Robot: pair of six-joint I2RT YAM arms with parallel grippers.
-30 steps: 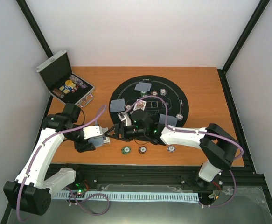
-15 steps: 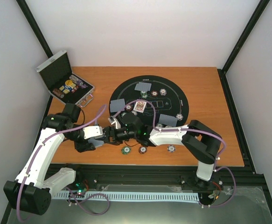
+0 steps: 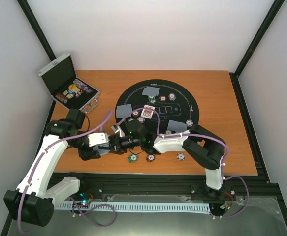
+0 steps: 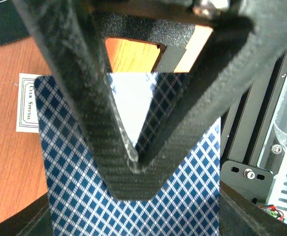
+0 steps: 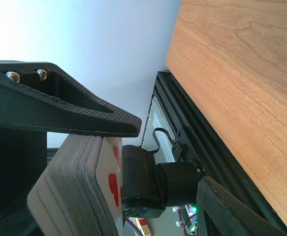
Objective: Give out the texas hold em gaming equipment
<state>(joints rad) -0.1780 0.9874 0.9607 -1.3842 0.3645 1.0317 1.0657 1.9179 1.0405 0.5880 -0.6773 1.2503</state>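
Note:
My left gripper [image 3: 103,142] is shut on a deck of blue-backed playing cards [image 4: 74,196] just left of the black mat; its fingers hold the deck from both sides. My right gripper [image 3: 115,142] has reached the deck. In the right wrist view its jaws [image 5: 170,157] stand open, the upper finger [image 5: 84,118] lying on the deck's edge [image 5: 69,191]; red pips show on the end card. Face-down cards [image 3: 151,91] [image 3: 125,110] [image 3: 177,126], a face-up card [image 3: 147,112] and several chips [image 3: 172,97] lie on the mat.
The round black mat [image 3: 182,105] covers the table's middle. A green chip [image 3: 132,158], a brown-red chip [image 3: 150,158] and a purple-white chip [image 3: 181,157] lie near the front edge. The open silver case [image 3: 59,73] stands at the back left. A white "Club Special" card [image 4: 27,103] lies on the wood.
My right arm has swung left across the mat's near edge until its gripper meets the deck. The left arm and the deck have stayed in place.

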